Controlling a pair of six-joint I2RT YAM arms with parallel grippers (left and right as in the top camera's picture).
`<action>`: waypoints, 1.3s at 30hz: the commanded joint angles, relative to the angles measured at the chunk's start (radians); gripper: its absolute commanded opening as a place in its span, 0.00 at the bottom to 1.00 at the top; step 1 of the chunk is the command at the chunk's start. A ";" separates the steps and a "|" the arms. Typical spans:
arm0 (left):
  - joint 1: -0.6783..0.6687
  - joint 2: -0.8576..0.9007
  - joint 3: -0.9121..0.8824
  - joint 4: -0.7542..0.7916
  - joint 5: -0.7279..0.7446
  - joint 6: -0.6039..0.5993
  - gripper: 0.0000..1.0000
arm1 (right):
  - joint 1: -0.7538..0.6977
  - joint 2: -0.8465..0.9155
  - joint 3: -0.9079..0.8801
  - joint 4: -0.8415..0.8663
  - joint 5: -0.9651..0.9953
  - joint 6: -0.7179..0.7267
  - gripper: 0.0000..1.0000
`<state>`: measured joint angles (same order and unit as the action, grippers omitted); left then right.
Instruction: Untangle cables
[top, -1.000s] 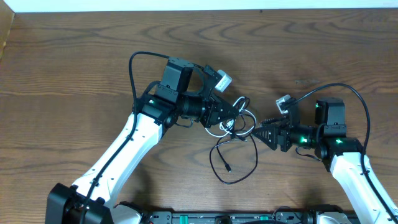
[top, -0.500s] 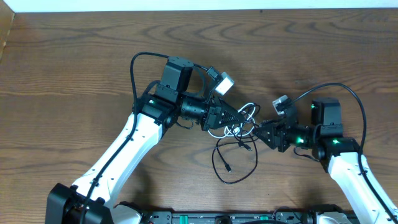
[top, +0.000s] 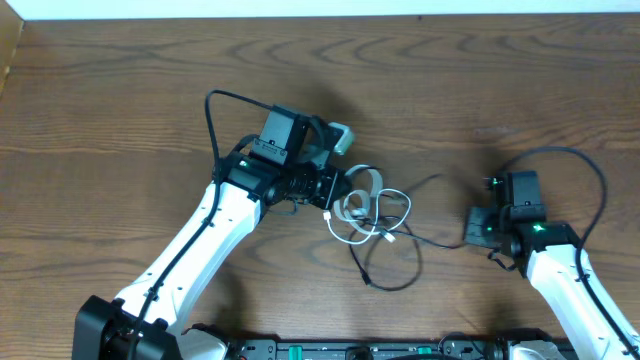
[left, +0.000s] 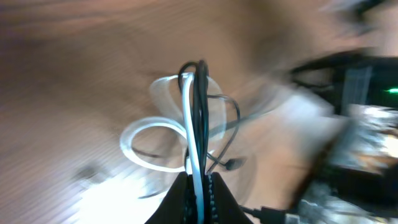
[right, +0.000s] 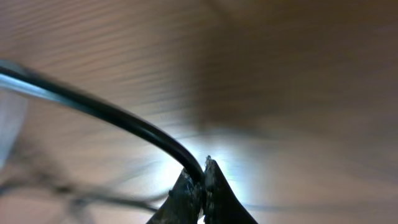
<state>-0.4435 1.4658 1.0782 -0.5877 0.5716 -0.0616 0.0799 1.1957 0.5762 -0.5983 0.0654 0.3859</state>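
Observation:
The white cable (top: 372, 208) lies in loops at the table's middle, tangled with the thin black cable (top: 408, 270). The black cable's loop and small plug trail toward the front edge. My left gripper (top: 338, 196) is shut at the left side of the tangle. In the left wrist view its fingers (left: 214, 199) pinch a white strand (left: 194, 124) and a black strand (left: 203, 106) together. My right gripper (top: 468, 228) is to the right of the tangle. It is shut on the black cable (right: 124, 121), which leaves its fingertips (right: 186, 186) toward the upper left.
Thick black wires arc over both arms (top: 215, 120) (top: 585, 170). The white wall edge (top: 300, 8) runs along the back of the wooden table (top: 120, 90). The robot base rail (top: 350, 350) is at the front.
My right gripper closed on the black cable and drew back to the right. My left gripper pulled back left with its strands. The tangle spread out and the black loop shifted right.

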 joint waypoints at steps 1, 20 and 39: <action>0.035 -0.017 0.012 -0.039 -0.296 -0.027 0.07 | -0.085 -0.005 0.003 -0.010 0.351 0.220 0.01; 0.218 -0.147 0.012 -0.037 -0.152 -0.026 0.07 | -0.563 -0.004 0.641 -0.029 0.306 -0.079 0.01; 0.136 -0.147 0.012 0.046 0.128 0.032 0.08 | -0.533 0.190 0.653 -0.240 -0.666 -0.166 0.66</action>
<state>-0.2752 1.3258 1.0779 -0.5762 0.5480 -0.0784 -0.4892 1.3441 1.2221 -0.7658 -0.2554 0.3099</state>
